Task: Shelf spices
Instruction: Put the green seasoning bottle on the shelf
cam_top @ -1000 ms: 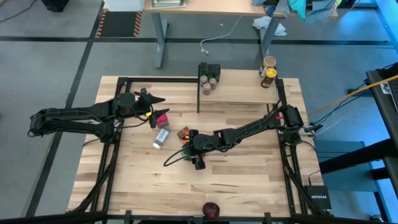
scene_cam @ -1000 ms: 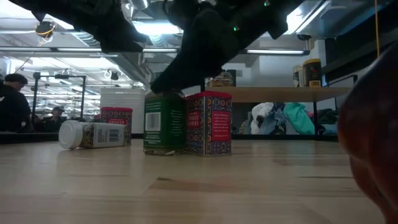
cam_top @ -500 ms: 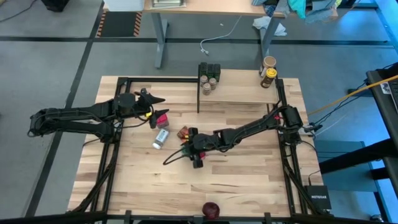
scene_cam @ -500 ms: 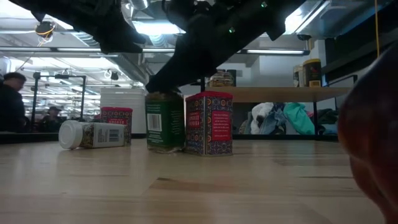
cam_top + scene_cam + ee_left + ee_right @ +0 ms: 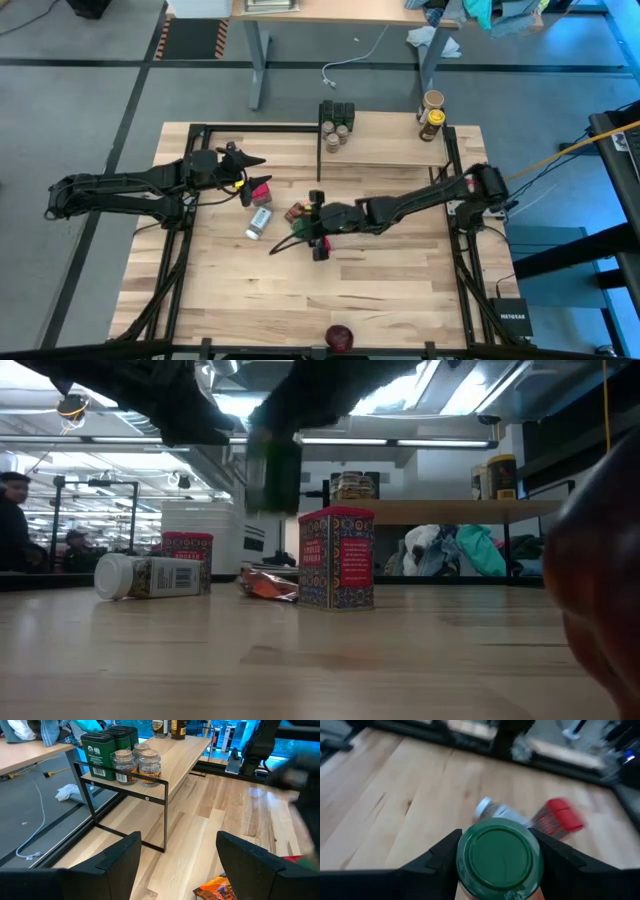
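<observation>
Centre of the high view: right gripper [image 5: 318, 222] is clamping a green-lidded round spice container [image 5: 500, 854], lifted off the bench [image 5: 400, 280]. Risk: swinging container clipping the patterned red tin [image 5: 336, 557]. Left gripper [image 5: 243, 160] is hanging wide, empty.

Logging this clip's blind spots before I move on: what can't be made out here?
- Green-lidded container: label unseen; right wrist view shows only its top between the right gripper's fingers, and the low view blurs it.
- Dark red round object: its kind unclear; tiny in the high view, cut off by the low view's edge.
- Jars on the light-wood shelf: labels too small.
</observation>
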Robot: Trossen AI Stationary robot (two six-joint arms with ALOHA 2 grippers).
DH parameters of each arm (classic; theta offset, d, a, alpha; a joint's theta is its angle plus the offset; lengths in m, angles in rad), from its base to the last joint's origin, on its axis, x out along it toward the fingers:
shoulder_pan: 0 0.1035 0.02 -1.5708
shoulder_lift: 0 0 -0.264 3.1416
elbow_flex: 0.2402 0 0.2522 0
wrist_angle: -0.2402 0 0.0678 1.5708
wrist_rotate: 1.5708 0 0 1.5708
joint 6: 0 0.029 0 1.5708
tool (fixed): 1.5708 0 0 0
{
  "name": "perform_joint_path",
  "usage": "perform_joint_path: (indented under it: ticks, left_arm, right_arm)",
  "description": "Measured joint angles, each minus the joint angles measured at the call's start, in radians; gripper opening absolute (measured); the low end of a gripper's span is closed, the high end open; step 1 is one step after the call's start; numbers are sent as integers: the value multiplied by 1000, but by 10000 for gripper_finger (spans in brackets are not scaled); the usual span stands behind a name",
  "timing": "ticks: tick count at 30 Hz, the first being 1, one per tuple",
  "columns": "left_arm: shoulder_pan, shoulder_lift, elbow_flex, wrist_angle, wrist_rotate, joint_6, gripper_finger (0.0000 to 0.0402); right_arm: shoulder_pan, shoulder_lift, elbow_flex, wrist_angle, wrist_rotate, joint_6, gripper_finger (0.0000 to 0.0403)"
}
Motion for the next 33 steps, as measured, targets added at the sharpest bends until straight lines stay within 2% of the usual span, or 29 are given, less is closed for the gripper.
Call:
perform_joint_path:
  ticks: [5,10,15,21,27,33]
  left_arm:
    - [0,0,0,0,0,0,251]
    - [0,0,0,-1,0,0,251]
    - [0,0,0,-2,0,0,251]
    - [0,0,0,-4,0,0,251]
    - [0,0,0,0,0,0,251]
    - [0,0,0,-11,0,0,251]
  right_arm:
    - [-6,-127,0,-78,143,-33,206]
    - [-36,-272,1,-233,325,-50,206]
    - [-107,-414,1,-375,393,-12,206]
    - [-261,-554,-65,-421,381,26,206]
    - [-499,-589,-147,-406,204,60,206]
    - [-632,-589,-184,-340,71,96,206]
